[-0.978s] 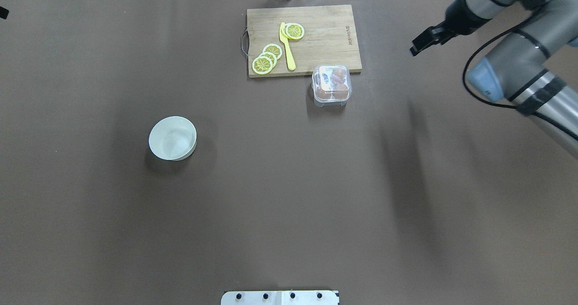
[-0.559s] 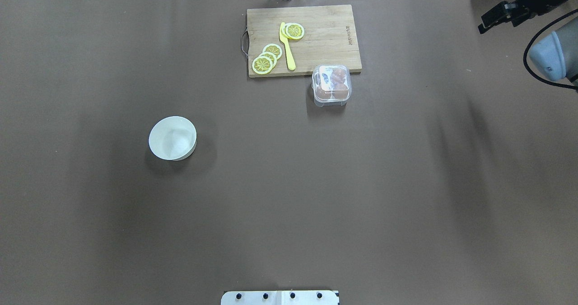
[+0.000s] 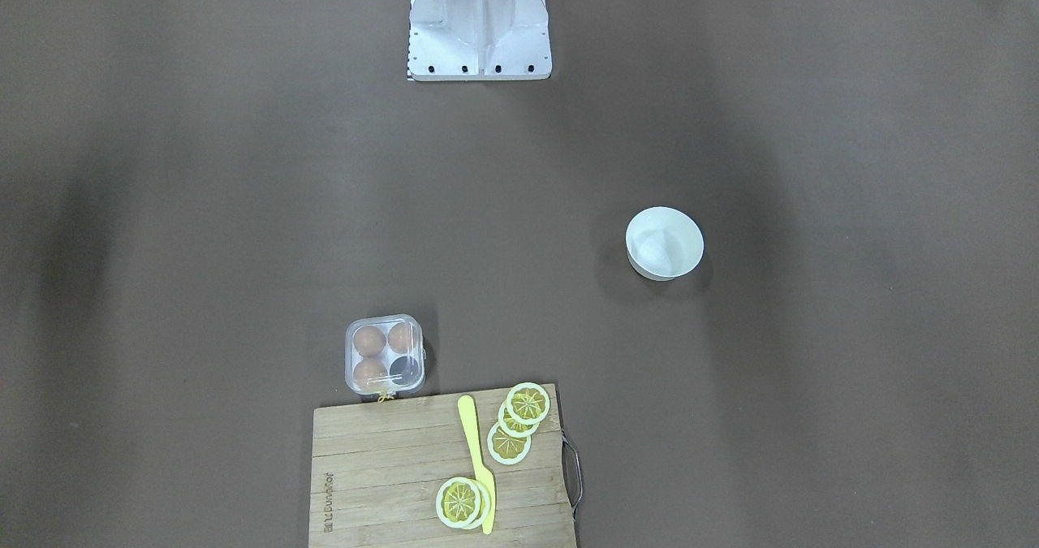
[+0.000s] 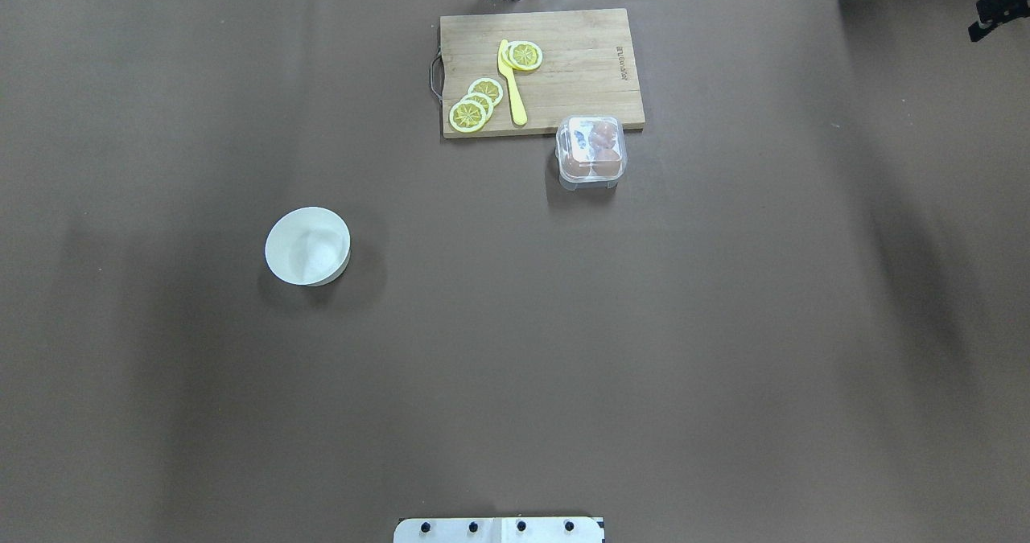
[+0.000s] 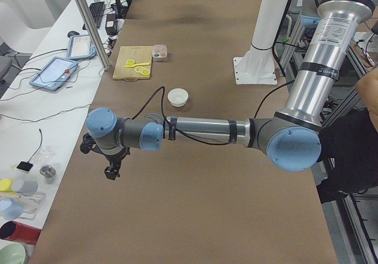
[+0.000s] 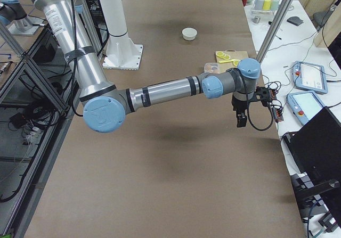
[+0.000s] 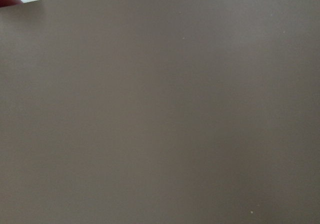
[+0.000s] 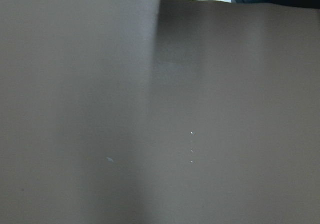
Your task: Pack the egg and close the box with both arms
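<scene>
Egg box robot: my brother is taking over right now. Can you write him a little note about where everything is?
Left gripper: hangs near the left end of the table, nothing seen in it. Open or shut, cannot tell.
Right gripper: hangs near the table's right end, nothing seen in it. Cannot tell either.
Box: beside the cutting board; its clear lid looks down.
Done: three eggs sit in the box.
Left: one cell is empty, and no loose egg shows anywhere, so check whether anything more is needed.
</scene>
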`<state>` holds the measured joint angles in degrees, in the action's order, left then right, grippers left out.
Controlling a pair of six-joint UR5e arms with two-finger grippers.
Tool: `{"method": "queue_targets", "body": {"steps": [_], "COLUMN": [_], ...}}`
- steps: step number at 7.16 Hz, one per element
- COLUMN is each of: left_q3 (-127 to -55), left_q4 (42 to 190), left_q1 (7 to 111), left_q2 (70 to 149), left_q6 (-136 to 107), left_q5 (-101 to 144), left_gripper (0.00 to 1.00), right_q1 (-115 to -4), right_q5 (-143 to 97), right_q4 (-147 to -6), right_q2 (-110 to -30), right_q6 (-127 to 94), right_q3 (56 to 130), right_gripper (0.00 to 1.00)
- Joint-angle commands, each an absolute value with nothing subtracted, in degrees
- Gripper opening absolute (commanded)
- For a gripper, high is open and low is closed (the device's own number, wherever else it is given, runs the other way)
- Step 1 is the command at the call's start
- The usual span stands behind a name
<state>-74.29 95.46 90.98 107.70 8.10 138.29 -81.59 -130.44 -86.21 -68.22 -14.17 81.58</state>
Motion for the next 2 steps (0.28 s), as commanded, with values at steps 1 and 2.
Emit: {"method": "queue_targets", "body": {"steps": [1,2], "left_q3": [-74.27,-74.35], "left_q4": [95.36,95.36], "left_q1": [90.88,90.88], "left_q2": [107.58,107.40], "left_q6": [8.17,8.09], "left_q5": [138.25,138.25], "left_gripper": [0.98,0.98], "right_q1": [-82.96,-83.06], "right_q5": [-131.75,-132.53], "right_q4": [-87.27,-87.36], "right_q2": [-71.37,-71.89], "right_q6": [-8.88,-8.79], "right_q3": [81.21,81.21], "right_gripper": [1.00,1.00]}}
